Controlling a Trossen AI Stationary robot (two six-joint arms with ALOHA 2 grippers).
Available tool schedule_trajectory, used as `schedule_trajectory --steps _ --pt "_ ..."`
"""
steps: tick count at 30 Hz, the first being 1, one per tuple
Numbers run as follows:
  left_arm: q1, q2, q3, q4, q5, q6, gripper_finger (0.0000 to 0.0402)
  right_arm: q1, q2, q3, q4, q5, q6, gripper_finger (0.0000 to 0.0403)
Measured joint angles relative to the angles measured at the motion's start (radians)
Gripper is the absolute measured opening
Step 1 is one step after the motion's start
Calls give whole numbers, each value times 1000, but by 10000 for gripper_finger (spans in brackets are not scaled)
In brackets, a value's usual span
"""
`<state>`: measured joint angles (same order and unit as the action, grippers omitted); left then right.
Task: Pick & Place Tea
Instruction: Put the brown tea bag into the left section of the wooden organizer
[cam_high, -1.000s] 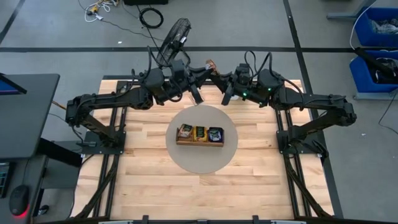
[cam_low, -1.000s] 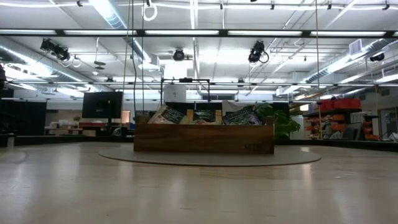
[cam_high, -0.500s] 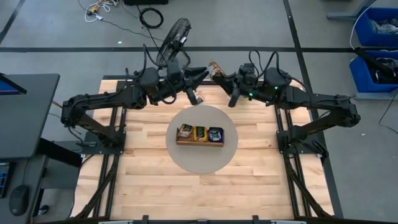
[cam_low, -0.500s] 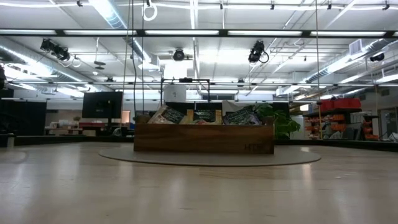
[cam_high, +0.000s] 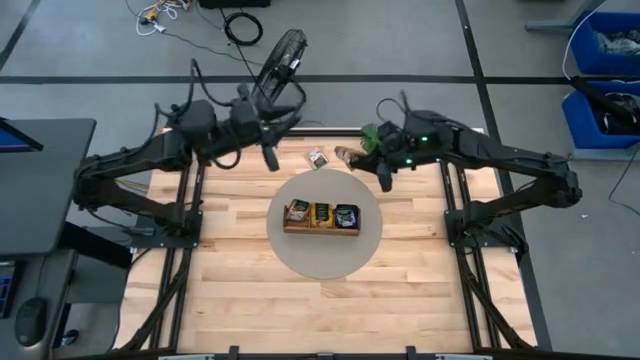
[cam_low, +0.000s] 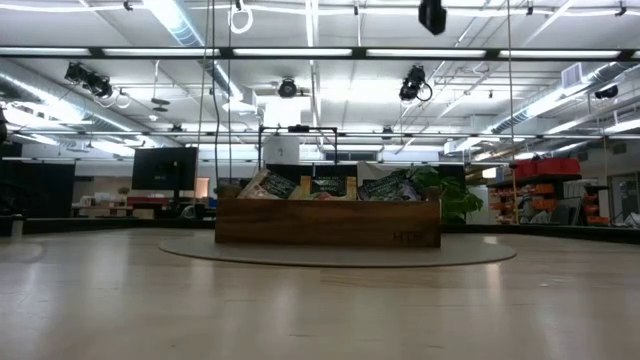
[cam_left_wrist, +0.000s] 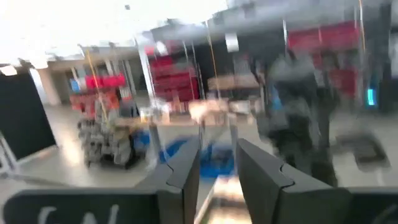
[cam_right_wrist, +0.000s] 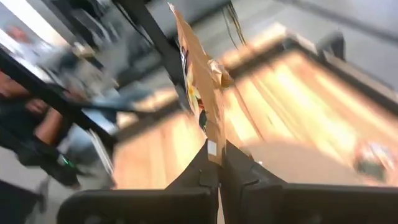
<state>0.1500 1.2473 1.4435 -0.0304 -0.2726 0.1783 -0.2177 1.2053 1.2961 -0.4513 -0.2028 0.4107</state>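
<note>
The tea I hold is a brownish-orange packet (cam_right_wrist: 198, 81); my right gripper (cam_right_wrist: 216, 163) is shut on it above the table's far part. The high view shows that packet (cam_high: 347, 153) left of the right wrist, above the mat's far rim. A second small packet (cam_high: 317, 157) lies flat on the bare wood just beyond the mat. More packets (cam_high: 346, 213) stand in the wooden tray (cam_high: 321, 229), also seen in the low view as the tray (cam_low: 328, 222). My left gripper (cam_left_wrist: 217, 180) is open and holds nothing; it points level over the table's far left part (cam_high: 280, 130). My right gripper pinches the packet's lower edge (cam_right_wrist: 212, 144) between its two fingers. The packet stands out past the fingertips, seen nearly edge-on and bent, and it is lifted clear of the table.
The tray rests on a round grey mat (cam_high: 325, 262) in the middle of the table. A floor fan (cam_high: 278, 60) stands beyond the far edge. Bare wood lies on the near half. A dark arm part (cam_low: 432, 15) hangs into the low view's top.
The two grippers stood close together above the middle of the far edge, with the packet between them. They have drawn apart. The left arm has swung toward the table's left. The right has come toward the near edge and lower, keeping the packet.
</note>
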Motion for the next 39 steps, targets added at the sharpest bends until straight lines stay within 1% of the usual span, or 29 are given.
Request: schedule_trajectory --steps 3,5,9,12,15,18,20,24,28,31,39 --pt "0 -9 -2 -109 10 11 134 -14 26 0 -87 -24 0 0" --pt "0 -5 -3 -194 34 -17 159 -20 49 0 -92 -64 3 0" --pt "0 31 -4 -283 105 -77 213 -24 106 0 -100 -133 20 0" --pt "-3 70 -4 -296 156 -124 246 -24 158 0 -130 -151 25 0" --pt "-3 110 -3 -295 232 -146 265 -24 206 0 -155 -156 26 0" --pt "-3 159 -3 -330 315 -149 269 -23 241 0 -153 -157 26 0" --pt "-4 192 -3 -365 341 -149 268 -23 251 0 -135 -164 26 0" --pt "-3 257 -4 -396 348 -149 264 -19 252 0 -107 -173 28 0" --pt "-3 307 -4 -360 352 -136 264 -13 251 0 -106 -174 29 0" --pt "-1 338 -3 -328 386 -137 264 -7 251 0 -106 -173 27 0" --pt "-1 358 -3 -301 390 -132 263 -3 251 0 -106 -173 27 0"
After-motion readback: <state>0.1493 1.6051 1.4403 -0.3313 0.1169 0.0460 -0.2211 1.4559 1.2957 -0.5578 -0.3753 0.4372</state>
